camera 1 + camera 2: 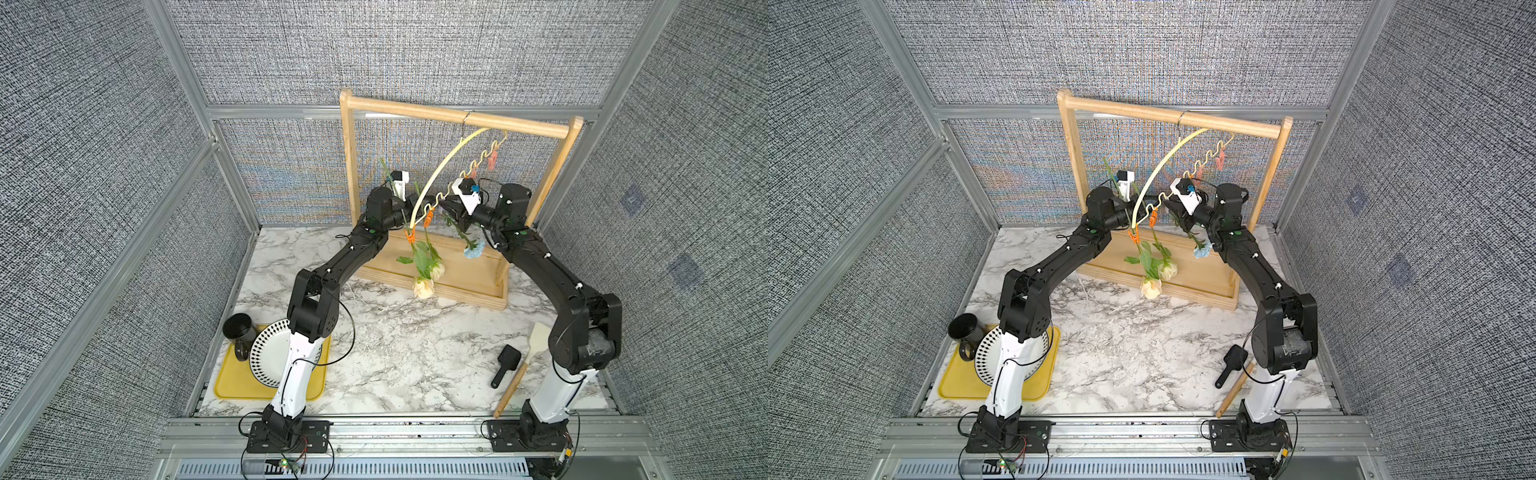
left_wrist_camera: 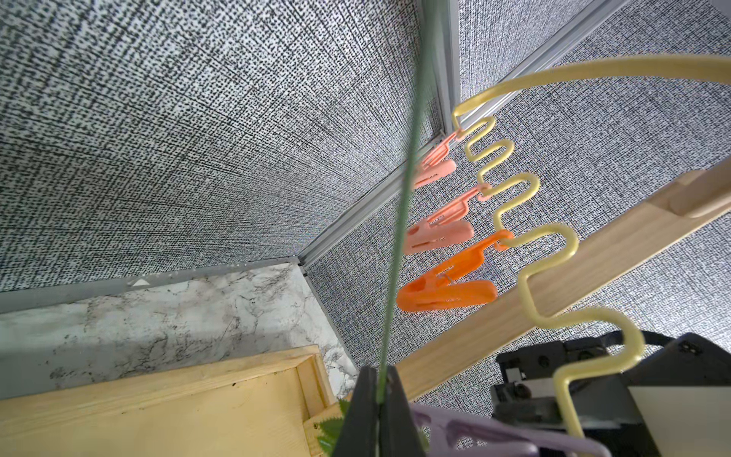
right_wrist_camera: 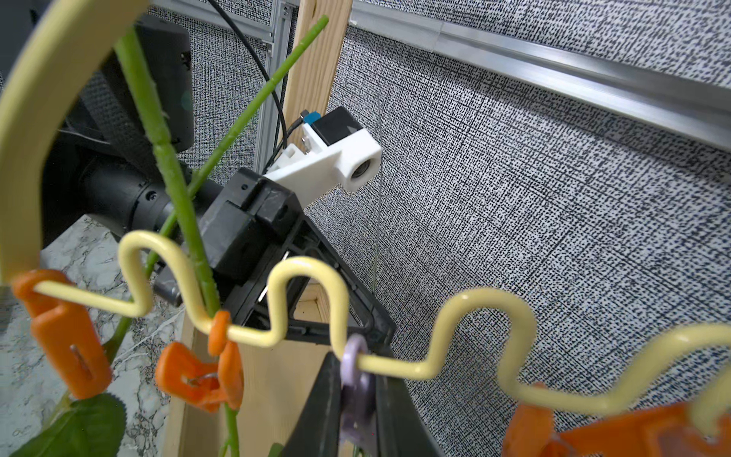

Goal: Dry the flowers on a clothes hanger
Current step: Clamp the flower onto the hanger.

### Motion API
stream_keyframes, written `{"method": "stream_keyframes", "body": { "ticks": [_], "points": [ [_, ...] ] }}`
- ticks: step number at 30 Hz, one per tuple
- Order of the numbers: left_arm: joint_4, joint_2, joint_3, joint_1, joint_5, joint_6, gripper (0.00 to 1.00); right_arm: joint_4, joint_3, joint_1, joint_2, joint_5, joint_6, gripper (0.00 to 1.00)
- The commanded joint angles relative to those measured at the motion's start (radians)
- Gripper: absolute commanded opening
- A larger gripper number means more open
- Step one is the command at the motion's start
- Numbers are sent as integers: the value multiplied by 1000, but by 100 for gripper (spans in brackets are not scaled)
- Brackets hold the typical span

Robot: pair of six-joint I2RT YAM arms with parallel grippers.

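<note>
The pale-yellow clothes hanger (image 1: 442,164) (image 1: 1158,166) hangs by its hook from the wooden rack's top bar. Two flowers hang head-down from orange clips (image 1: 410,237) on its wavy bar (image 3: 486,294): a peach rose (image 1: 423,287) and a pale yellow rose (image 1: 437,271). The blue flower (image 1: 473,249) dangles below the bar. My left gripper (image 2: 379,395) is shut on its thin green stem (image 2: 399,221), beside the purple clip (image 2: 474,431). My right gripper (image 3: 358,380) is shut on that purple clip (image 3: 356,352), which rides on the wavy bar.
The wooden rack (image 1: 457,116) stands at the back on its tray base. Pink clips (image 1: 492,160) hang further along the hanger. At front left, a yellow tray (image 1: 232,382) carries a plate (image 1: 266,353) and black mug (image 1: 239,330). A black scoop (image 1: 505,363) and spatula (image 1: 528,361) lie front right.
</note>
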Motion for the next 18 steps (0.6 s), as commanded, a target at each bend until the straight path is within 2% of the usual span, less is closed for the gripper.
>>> {"method": "stream_keyframes", "body": {
  "ticks": [1,18],
  "points": [
    [18,-2,10,0,23,-12,2,-11,6,0,-3,-10,-1,17],
    [5,-18,10,-1,34,-17,2,-31,-6,0,-19,14,-25,17]
  ]
}}
